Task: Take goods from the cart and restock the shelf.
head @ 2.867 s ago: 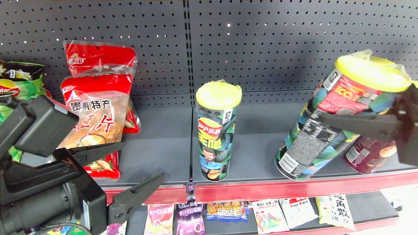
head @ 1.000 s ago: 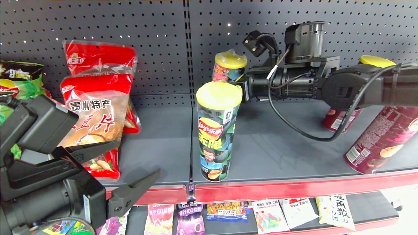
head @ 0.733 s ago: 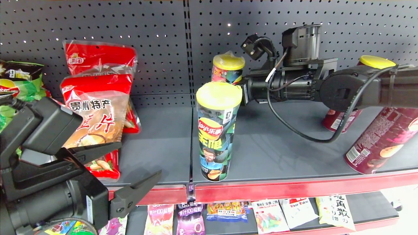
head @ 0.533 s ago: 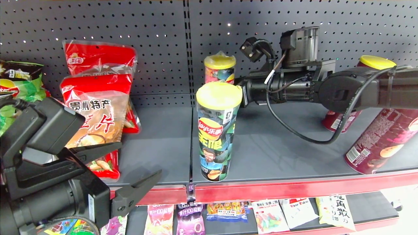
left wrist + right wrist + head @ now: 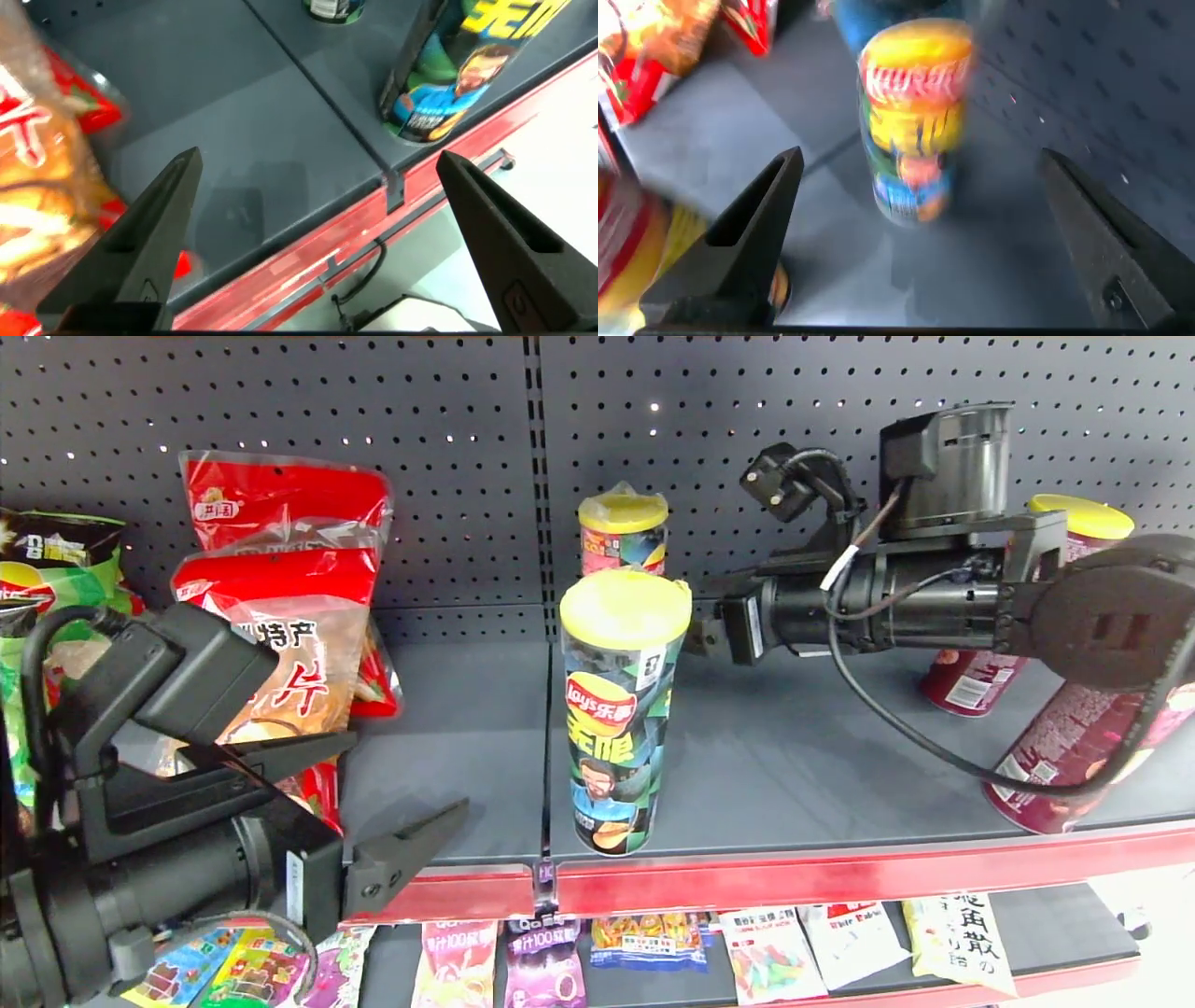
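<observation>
Fingers (image 5: 752, 238) of right end effector (image 5: 920, 159) wide apart, level, toward rear can (image 5: 623, 532)

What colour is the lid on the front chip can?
The lid is yellow; head view shows it best.

Rear chip can (image 5: 623, 527), lower part behind front can (image 5: 624, 709), blurry in right wrist view.

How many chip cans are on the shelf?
4: front can at mid-shelf, back can behind it, red can at back right, maroon can at front right. The arm may hide more.
</observation>
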